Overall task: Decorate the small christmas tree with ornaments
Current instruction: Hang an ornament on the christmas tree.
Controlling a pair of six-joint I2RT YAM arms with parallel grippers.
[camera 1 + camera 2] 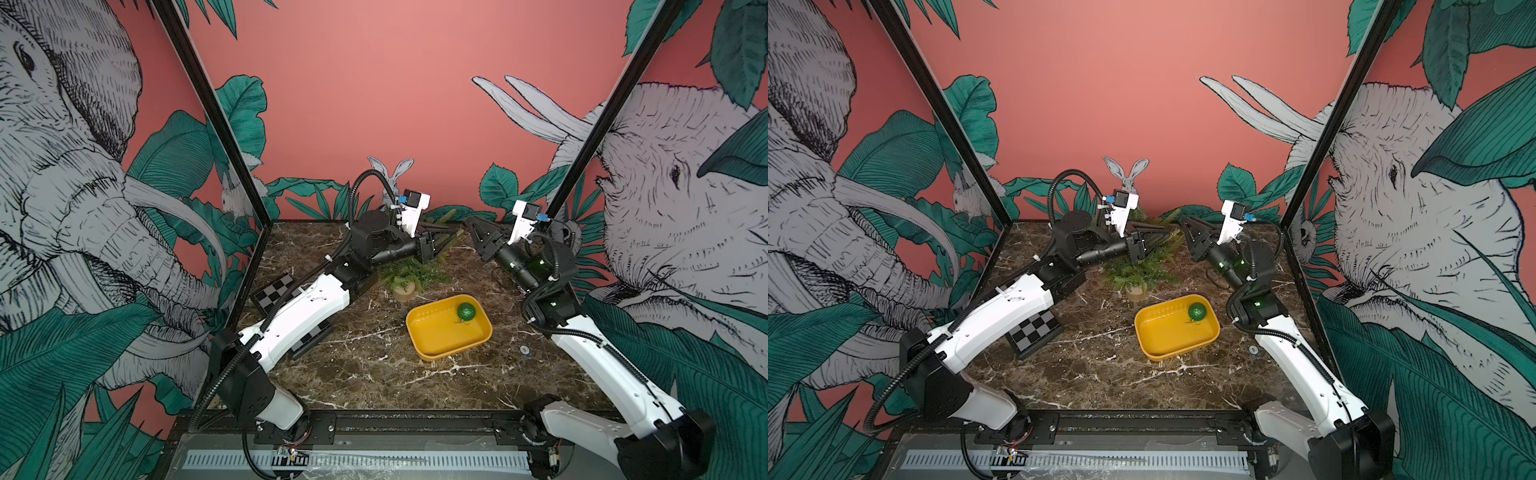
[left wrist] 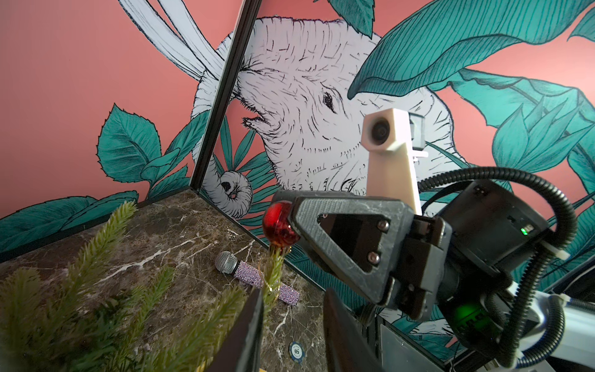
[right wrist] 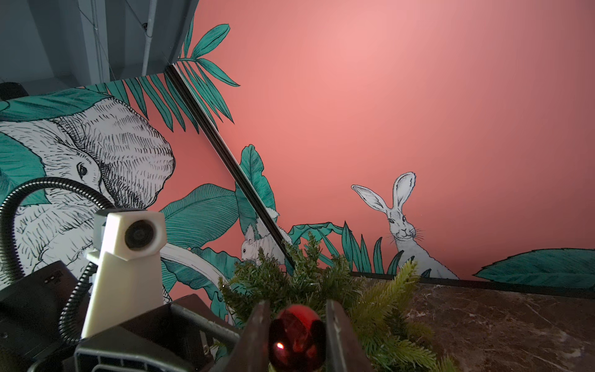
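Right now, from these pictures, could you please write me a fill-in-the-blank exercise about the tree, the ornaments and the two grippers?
1. The right gripper is shut on a shiny ball of ____ colour.
2. The glittery ball in the yellow tray is ____.
3. The left gripper has its jaws ____, close to a branch tip of the small christmas tree.
Missing words: red; green; open.
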